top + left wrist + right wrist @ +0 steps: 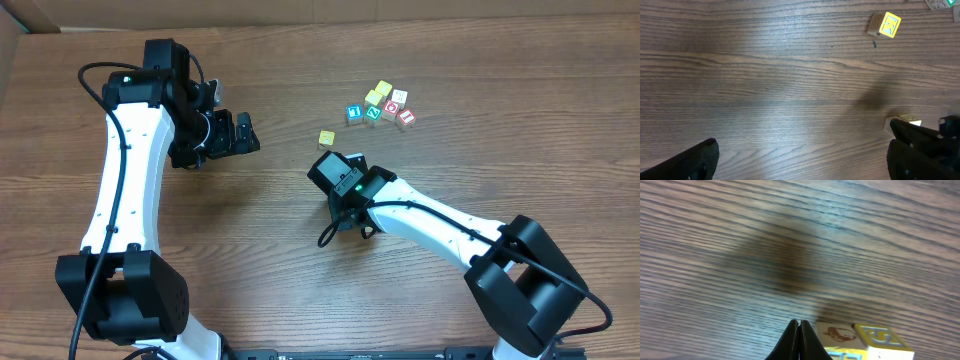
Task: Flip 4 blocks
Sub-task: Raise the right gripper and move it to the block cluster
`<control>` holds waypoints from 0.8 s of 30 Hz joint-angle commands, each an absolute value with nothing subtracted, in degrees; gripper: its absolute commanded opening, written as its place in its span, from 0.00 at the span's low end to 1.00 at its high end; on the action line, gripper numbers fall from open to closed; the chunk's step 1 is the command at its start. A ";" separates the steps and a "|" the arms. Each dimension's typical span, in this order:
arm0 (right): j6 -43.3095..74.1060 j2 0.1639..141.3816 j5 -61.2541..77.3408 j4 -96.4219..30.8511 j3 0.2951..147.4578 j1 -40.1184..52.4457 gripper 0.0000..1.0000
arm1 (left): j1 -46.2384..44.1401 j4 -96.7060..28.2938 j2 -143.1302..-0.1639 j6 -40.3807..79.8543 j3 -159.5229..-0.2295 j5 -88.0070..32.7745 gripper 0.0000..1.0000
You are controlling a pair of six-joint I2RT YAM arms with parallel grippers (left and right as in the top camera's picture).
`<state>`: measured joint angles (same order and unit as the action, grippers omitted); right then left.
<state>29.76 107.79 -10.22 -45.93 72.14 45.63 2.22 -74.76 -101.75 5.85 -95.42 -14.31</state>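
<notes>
A lone yellow block (326, 138) lies left of a cluster holding a teal block (372, 113), a red block (406, 117) and a yellow block (383, 89). My right gripper (350, 165) hangs below the lone block. Its fingers (799, 324) are shut with nothing between them. A block with cream and yellow faces (860, 337) lies close on their right; whether it touches them I cannot tell. My left gripper (235, 133) stands wide open and empty (802, 150) over bare wood. Its view shows a yellow letter block (885, 25) far off and another yellow-topped block (905, 120) behind its right finger (920, 147).
A blue-faced cube (353, 113) and a white-topped cube (399, 96) sit in the same cluster, packed against the other blocks. The brown wooden table (250, 230) runs wide around both arms. The right arm's white link (440, 220) crosses the lower right.
</notes>
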 commanded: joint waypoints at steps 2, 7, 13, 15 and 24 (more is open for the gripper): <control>29.58 107.53 -1.93 -46.19 80.95 40.71 0.18 | 1.85 -74.70 -101.91 6.44 -96.47 -13.98 1.00; 30.68 107.55 3.55 -48.86 92.90 32.71 0.48 | 1.85 -74.70 -101.91 6.44 -96.47 -13.98 1.00; 36.07 107.63 3.88 -44.25 96.64 28.53 0.60 | 1.85 -74.70 -101.91 6.44 -96.47 -13.98 1.00; 36.01 108.42 1.76 -43.72 96.64 28.47 0.64 | 1.85 -74.70 -101.91 6.44 -96.47 -13.98 1.00; 21.06 113.78 -4.10 -50.37 96.64 20.05 0.84 | 1.85 -74.70 -101.91 6.44 -96.47 -13.98 1.00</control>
